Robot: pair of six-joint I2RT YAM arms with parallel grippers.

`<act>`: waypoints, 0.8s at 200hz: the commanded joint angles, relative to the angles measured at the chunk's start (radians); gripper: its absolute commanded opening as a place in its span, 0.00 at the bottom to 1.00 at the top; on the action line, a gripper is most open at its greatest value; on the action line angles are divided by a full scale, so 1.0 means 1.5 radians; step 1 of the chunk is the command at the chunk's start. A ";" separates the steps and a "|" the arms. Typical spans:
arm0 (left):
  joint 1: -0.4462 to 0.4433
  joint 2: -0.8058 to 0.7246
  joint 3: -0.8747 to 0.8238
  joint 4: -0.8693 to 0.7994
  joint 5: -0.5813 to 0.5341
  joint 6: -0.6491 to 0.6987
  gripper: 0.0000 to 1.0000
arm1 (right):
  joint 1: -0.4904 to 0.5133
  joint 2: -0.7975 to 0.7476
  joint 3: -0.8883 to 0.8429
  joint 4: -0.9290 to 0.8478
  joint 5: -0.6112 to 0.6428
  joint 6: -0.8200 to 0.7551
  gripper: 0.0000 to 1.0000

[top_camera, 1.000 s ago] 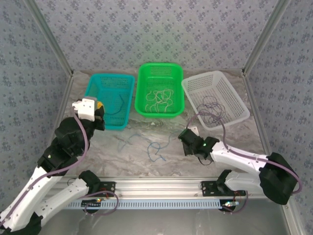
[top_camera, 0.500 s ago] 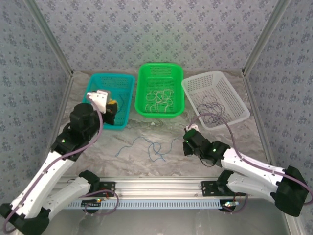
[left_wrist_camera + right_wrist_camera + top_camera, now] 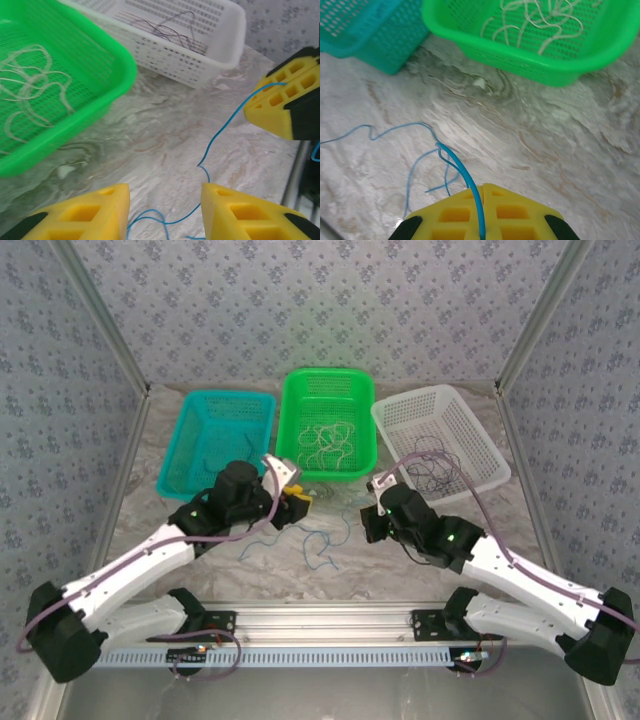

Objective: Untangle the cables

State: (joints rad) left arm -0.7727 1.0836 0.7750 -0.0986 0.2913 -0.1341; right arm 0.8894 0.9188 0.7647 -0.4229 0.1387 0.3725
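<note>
Blue cable: thin, floppy, kinked; pinched in right pincer; marbled tabletop.

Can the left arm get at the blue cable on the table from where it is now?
Probably yes: the left gripper hovers right over the blue cable, jaws apart, with nothing lying between. The right gripper pinches one end.
</note>
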 commanded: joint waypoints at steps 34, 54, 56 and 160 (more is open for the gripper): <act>-0.021 0.102 0.008 0.158 0.086 -0.031 0.43 | 0.012 -0.022 0.020 0.024 -0.071 -0.039 0.00; -0.035 0.140 0.022 0.162 0.091 -0.022 0.43 | 0.012 -0.034 0.014 0.030 -0.071 -0.039 0.00; -0.036 0.144 0.023 0.162 0.091 -0.021 0.43 | 0.012 -0.036 0.014 0.031 -0.071 -0.039 0.00; -0.061 0.135 0.011 0.195 0.082 -0.020 0.44 | 0.006 -0.078 -0.008 0.010 -0.029 -0.037 0.00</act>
State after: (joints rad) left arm -0.8600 1.3655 0.7845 0.1566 0.4255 -0.1696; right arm 0.9020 0.8215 0.7639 -0.3897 0.0689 0.3313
